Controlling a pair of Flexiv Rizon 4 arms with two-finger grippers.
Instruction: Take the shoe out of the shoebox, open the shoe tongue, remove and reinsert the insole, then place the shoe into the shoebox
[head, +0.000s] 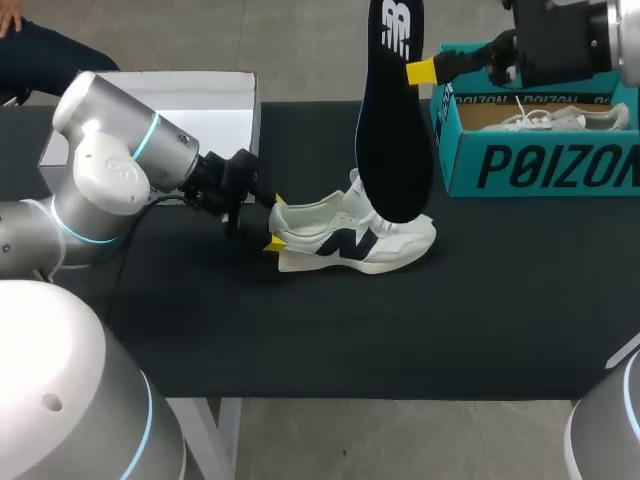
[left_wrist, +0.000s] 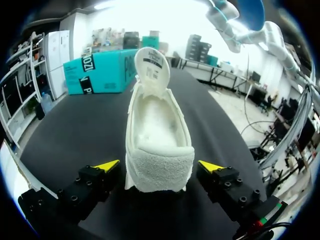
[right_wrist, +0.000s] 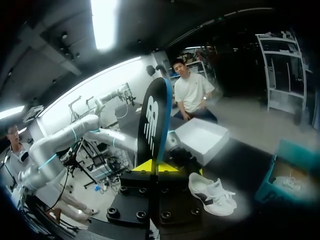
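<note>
Head view, right gripper (head: 425, 72) clamped on insole (head: 393, 130), left gripper (head: 273, 222) apart astride shoe (head: 350, 240) (well inside table (head: 300, 340) edges)

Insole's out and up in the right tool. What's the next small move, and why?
Probably close the left tool on the heel of the shoe. Its fingers stand either side of the heel with gaps, so nothing steadies the shoe. The right tool holds the insole upright above it; pushing that in could slide the shoe.
</note>
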